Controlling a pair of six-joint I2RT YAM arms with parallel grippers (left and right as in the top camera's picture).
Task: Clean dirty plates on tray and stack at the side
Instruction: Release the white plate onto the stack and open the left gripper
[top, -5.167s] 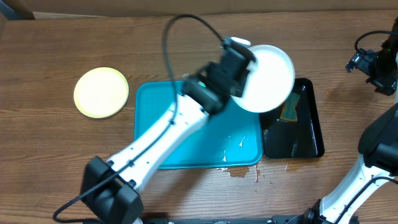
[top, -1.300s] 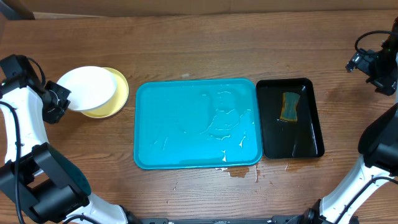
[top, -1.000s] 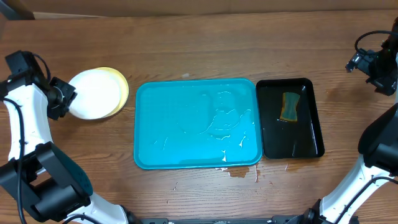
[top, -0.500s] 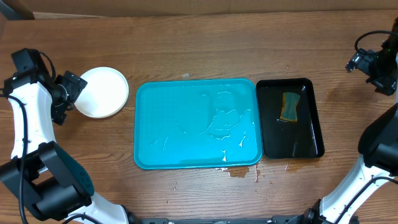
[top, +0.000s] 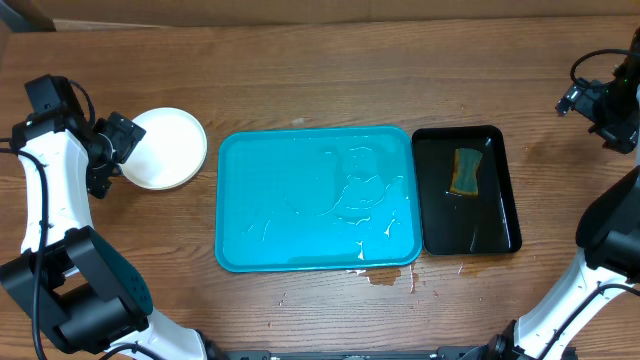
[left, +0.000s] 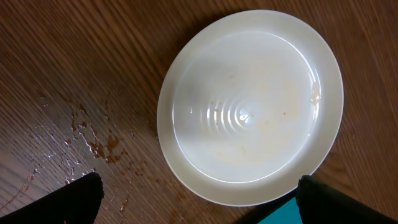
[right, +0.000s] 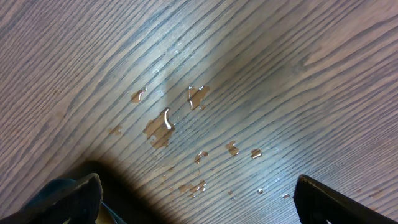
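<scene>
A white plate (top: 165, 148) lies flat on the wooden table to the left of the turquoise tray (top: 318, 250). The tray is wet and holds no plates. My left gripper (top: 114, 152) stands open at the plate's left edge, holding nothing. In the left wrist view the plate (left: 249, 106) fills the middle, with faint orange specks near its rim. The two dark fingertips (left: 84, 196) sit wide apart below it, with my left gripper (left: 199, 186) not touching it. My right gripper (top: 590, 100) hangs open at the far right over bare wet wood (right: 199, 93).
A black tray (top: 505, 200) sits against the turquoise tray's right side, with water and a yellow-green sponge (top: 467, 170) in it. Water drops lie on the wood by the turquoise tray's front edge (top: 385, 275) and beside the plate (left: 93, 137).
My left gripper carried the white plate from above the tray to the left, set it on a pale yellow plate, opened and drew back slightly. The right arm has not moved.
</scene>
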